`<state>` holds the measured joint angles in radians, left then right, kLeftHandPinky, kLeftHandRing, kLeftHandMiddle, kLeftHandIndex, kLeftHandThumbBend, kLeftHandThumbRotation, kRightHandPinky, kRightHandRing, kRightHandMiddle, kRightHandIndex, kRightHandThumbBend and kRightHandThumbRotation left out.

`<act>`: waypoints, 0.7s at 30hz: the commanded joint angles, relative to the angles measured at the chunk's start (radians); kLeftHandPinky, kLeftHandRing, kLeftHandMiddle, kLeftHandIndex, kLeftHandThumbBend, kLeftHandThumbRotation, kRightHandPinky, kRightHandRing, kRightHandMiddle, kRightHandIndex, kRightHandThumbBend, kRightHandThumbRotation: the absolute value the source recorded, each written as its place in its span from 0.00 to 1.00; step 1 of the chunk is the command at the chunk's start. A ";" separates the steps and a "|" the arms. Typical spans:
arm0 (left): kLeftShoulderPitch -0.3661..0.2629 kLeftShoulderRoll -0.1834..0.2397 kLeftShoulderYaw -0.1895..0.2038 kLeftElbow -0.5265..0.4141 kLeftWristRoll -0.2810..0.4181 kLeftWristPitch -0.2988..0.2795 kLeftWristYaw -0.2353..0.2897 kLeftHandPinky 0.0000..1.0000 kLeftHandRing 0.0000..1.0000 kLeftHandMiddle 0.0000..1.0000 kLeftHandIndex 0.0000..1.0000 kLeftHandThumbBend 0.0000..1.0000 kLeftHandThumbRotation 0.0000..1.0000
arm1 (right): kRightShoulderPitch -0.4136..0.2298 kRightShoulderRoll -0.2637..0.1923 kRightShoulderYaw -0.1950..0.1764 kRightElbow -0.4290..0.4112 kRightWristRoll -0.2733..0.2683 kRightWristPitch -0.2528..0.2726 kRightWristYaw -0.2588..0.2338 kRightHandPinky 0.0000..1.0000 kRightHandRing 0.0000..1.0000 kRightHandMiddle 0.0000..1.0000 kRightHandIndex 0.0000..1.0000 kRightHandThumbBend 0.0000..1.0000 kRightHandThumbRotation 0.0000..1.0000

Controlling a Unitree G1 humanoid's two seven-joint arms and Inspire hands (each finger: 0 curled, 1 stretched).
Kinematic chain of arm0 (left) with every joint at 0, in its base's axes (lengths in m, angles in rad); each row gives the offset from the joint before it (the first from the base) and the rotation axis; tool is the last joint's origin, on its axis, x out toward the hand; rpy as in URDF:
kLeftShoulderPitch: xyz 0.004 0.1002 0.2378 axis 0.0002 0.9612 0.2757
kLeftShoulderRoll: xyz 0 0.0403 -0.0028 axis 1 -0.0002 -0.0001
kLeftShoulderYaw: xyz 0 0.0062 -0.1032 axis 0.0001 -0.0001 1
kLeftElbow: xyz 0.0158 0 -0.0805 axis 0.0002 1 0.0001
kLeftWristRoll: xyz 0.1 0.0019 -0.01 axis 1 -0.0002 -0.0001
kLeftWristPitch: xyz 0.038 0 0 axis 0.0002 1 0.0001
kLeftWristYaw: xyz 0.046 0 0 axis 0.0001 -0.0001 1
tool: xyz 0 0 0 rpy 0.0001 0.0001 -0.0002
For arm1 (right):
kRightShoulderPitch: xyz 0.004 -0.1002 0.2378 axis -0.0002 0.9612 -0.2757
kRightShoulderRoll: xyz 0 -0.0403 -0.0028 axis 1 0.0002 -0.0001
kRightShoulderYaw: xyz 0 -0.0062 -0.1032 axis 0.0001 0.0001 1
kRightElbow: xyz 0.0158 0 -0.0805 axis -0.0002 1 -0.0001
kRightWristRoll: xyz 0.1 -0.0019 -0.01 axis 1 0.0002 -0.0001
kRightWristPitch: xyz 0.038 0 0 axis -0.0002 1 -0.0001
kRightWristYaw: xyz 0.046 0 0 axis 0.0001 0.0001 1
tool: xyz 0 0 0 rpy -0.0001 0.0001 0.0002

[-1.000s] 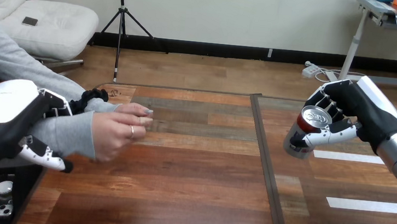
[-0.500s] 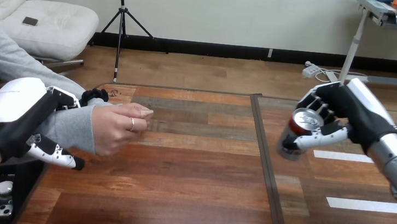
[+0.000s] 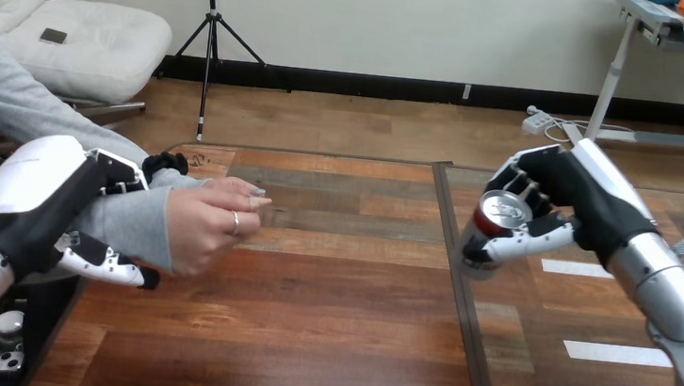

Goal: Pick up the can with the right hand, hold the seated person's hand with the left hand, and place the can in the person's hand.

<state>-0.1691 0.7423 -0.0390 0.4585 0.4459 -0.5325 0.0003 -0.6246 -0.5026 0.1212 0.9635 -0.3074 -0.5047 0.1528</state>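
Observation:
My right hand (image 3: 560, 200) holds a red-and-silver can (image 3: 492, 228) above the table, right of the centre seam, fingers and thumb curled round it, the can tilted with its top towards me. At the left, the person's hand (image 3: 210, 226) hovers over the table with fingers loosely curled, the grey sleeve behind it. My left hand (image 3: 63, 199) is wrapped on the person's forearm at the sleeve: fingers over the top, thumb underneath.
The wooden table (image 3: 333, 343) has a dark seam (image 3: 460, 299) running front to back near the middle. White tape strips (image 3: 616, 353) lie on the right half. A broad bare stretch separates the person's hand and the can.
My right hand has carried the can leftwards, closer to the centre seam. My left hand has shifted slightly right along the person's forearm, and the person's hand moved a little right too.

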 commanded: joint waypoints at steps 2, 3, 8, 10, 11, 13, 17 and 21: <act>-0.058 -0.037 0.001 -0.047 -0.023 -0.028 0.008 0.16 0.20 0.28 0.40 0.86 0.00 | -0.117 0.017 -0.007 -0.014 0.003 -0.027 -0.029 0.31 0.34 0.39 0.40 0.90 0.00; -0.057 -0.038 0.001 -0.049 -0.024 -0.028 0.006 0.16 0.20 0.28 0.40 0.86 0.00 | -0.117 0.019 -0.008 -0.013 0.003 -0.028 -0.027 0.31 0.34 0.39 0.40 0.90 0.00; -0.056 -0.052 -0.001 -0.059 -0.014 -0.032 0.018 0.17 0.20 0.28 0.40 0.86 0.00 | -0.120 0.030 -0.010 -0.003 0.009 -0.037 -0.015 0.31 0.35 0.39 0.40 0.89 0.00; -0.056 -0.057 -0.001 -0.060 -0.013 -0.034 0.020 0.17 0.20 0.27 0.40 0.86 0.00 | -0.121 0.034 -0.009 -0.003 0.008 -0.037 -0.016 0.32 0.35 0.39 0.40 0.89 0.00; -0.056 -0.058 -0.001 -0.060 -0.013 -0.035 0.020 0.17 0.20 0.27 0.40 0.86 0.00 | -0.121 0.035 -0.008 -0.003 0.007 -0.036 -0.016 0.32 0.35 0.39 0.40 0.89 0.00; -0.055 -0.062 -0.002 -0.064 -0.015 -0.034 0.016 0.17 0.20 0.27 0.40 0.86 0.00 | -0.122 0.039 -0.008 -0.003 0.006 -0.033 -0.016 0.32 0.35 0.39 0.40 0.89 0.00; -0.054 -0.066 -0.001 -0.071 -0.021 -0.032 0.004 0.19 0.22 0.29 0.40 0.85 0.00 | -0.122 0.047 -0.008 -0.005 0.007 -0.028 -0.015 0.31 0.35 0.38 0.40 0.88 0.00; -0.056 -0.069 0.000 -0.072 -0.017 -0.042 0.004 0.20 0.24 0.30 0.40 0.85 0.00 | -0.122 0.051 -0.007 -0.007 0.005 -0.028 -0.015 0.31 0.34 0.38 0.40 0.88 0.00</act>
<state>-0.1609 0.6906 -0.0404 0.4582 0.4458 -0.5329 -0.0079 -0.6258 -0.4591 0.1223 0.9675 -0.3129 -0.5118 0.1529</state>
